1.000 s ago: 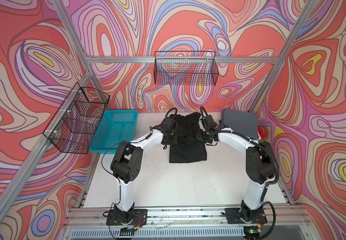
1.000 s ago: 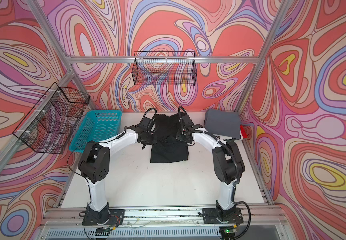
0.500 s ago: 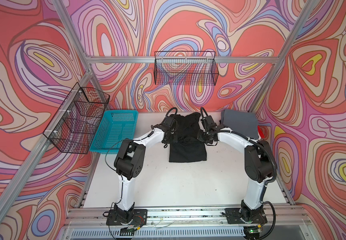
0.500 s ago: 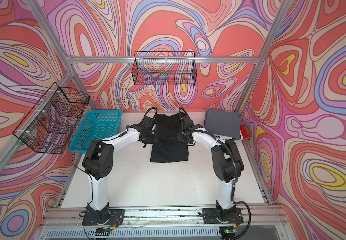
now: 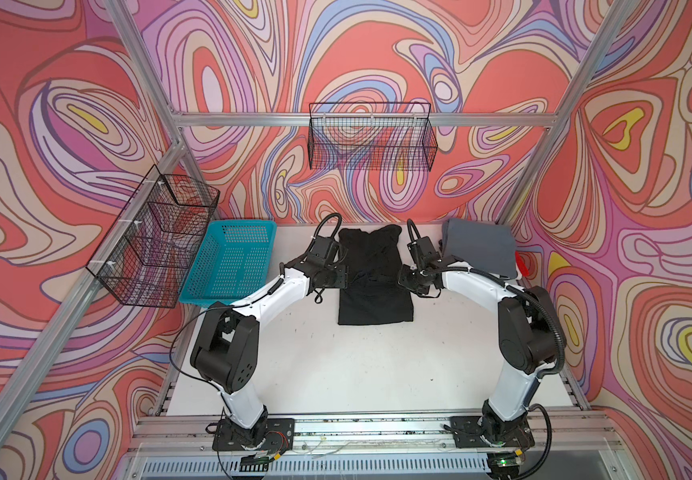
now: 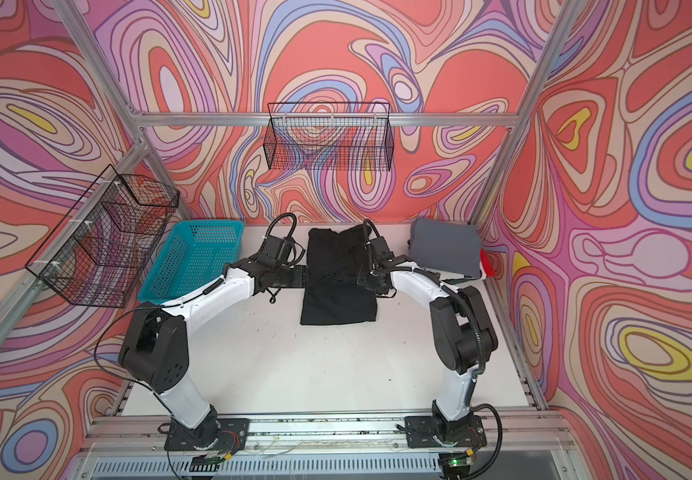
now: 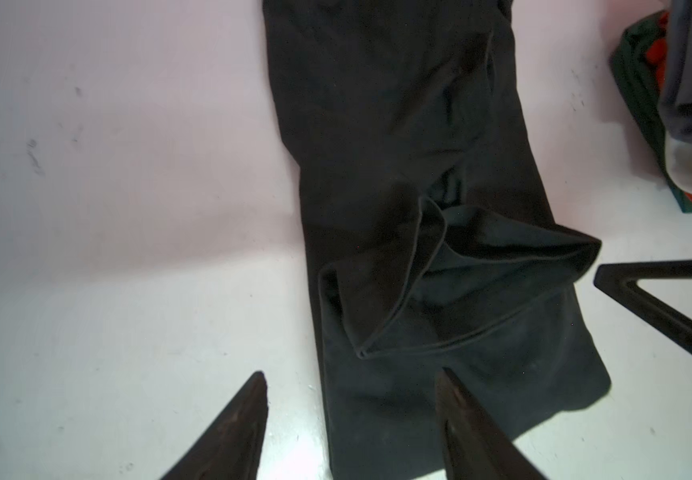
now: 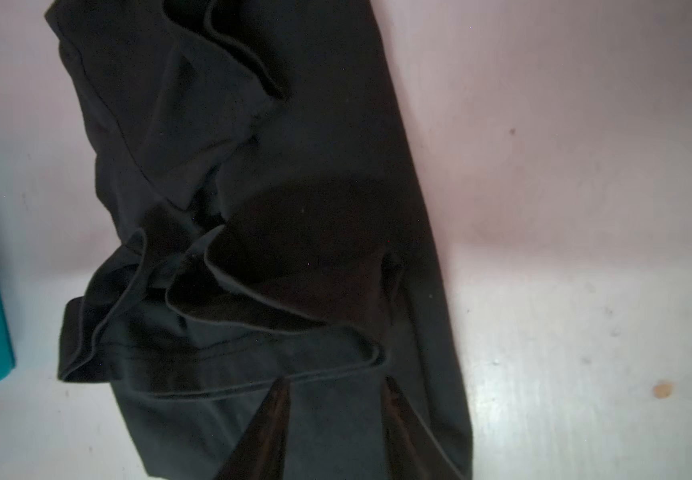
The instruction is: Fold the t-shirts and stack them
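Folding plain black soft-cloth t-shirt (image 5: 373, 282): lies as long narrow strip at middle-back of white table (image 5: 357, 374), sleeves turned in, rumpled. Left gripper (image 7: 349, 374) jaws apart, empty. Right gripper (image 8: 336, 380) jaws apart over cloth, empty. Next probably: pinch far corners, fold toward near hem, then stack on folded slate-grey t-shirt (image 5: 481, 245).

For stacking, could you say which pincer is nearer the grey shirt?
Right. The right pincer is over the side of the black shirt nearest the grey shirt; the left pincer is at its opposite side.
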Action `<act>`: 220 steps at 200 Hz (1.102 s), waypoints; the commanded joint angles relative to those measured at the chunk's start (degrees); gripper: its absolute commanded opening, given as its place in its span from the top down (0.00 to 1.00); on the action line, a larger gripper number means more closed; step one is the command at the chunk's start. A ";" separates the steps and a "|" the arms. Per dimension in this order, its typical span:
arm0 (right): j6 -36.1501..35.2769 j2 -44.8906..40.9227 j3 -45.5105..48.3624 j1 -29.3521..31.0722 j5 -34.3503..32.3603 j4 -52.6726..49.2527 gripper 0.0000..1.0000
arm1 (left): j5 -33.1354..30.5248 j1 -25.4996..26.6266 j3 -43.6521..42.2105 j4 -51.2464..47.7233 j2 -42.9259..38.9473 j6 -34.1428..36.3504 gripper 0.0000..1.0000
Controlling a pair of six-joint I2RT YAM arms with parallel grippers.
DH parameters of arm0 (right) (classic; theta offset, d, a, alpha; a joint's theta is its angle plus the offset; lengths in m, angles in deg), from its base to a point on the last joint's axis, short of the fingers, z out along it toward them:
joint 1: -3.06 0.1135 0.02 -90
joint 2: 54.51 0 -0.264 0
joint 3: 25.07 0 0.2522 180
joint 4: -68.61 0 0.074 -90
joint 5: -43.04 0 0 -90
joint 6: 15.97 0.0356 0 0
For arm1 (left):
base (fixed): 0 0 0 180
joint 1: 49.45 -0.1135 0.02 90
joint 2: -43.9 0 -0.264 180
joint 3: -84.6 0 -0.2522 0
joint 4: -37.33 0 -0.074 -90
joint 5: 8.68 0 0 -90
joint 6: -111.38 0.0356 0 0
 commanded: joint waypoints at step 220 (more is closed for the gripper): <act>-3.46 12.79 -11.03 -0.38 0.15 8.44 0.47 | -5.17 1.49 17.10 4.16 18.44 6.46 0.48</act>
